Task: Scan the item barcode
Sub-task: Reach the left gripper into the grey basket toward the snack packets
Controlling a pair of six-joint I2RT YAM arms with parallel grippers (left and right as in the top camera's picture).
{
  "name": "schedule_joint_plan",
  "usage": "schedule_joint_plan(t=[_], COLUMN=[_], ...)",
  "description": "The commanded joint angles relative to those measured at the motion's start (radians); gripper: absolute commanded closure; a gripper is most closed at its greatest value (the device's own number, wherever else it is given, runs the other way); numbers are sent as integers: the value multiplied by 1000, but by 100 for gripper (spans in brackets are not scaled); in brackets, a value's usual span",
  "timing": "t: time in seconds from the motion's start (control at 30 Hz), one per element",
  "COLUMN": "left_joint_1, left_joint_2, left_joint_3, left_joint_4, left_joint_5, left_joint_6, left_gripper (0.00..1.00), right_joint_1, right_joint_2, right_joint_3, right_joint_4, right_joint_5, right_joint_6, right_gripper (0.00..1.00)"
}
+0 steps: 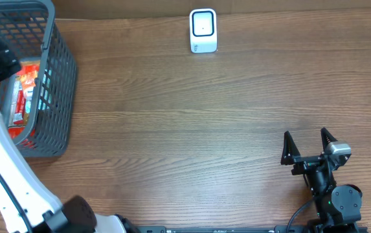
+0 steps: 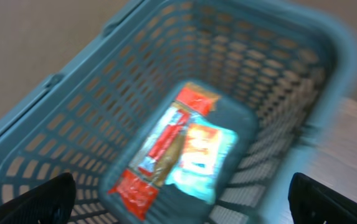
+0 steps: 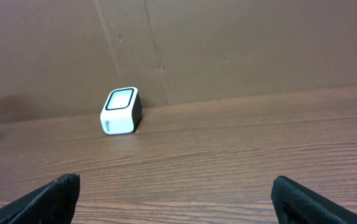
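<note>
Left gripper (image 2: 181, 202): fingers spread wide, empty, hovering over basket (image 2: 278, 81). Snack packets (image 2: 178, 149) lie below, between the fingertips, likely the pick target. Right gripper (image 3: 175, 199): released, idle. Scanner (image 3: 121, 111) sits far ahead of its fingers, window facing them.

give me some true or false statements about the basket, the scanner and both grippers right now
1. The scanner stands at the far edge of the table, well apart from the basket. True.
2. The right gripper is shut on a packet. False: it is open and empty, over bare table.
3. The packets lie inside the basket. True.
4. The left gripper has lifted a packet out. False: it is open above the basket and holds nothing.
</note>
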Motion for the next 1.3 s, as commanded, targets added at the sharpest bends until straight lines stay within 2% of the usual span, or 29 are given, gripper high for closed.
schedule_joint_plan(t=[0.0,0.2,0.37,0.5,0.73,1.27], left_joint_1=[43,61,61,61,60,61], left_joint_2=[79,208,306,374,455,607], left_joint_3=[22,22,22,22,21,21], left_joint_4=[7,18,13,11,0,-38], left_joint_5=[40,135,165,286,360,342], left_joint_6=[24,173,213,283,308,311], left_gripper=[0,0,0,0,0,0], right_joint_1=[-4,-4,-4,-4,-4,-4], right_joint_2=[-8,-8,-8,-8,-8,-8], right_joint_3=[-11,-11,-11,-11,-11,-11], right_joint_4=[6,6,6,6,6,6], right_joint_5=[2,2,2,2,2,2], right_joint_6=[-4,-4,-4,-4,-4,-4], right_gripper=[0,0,0,0,0,0])
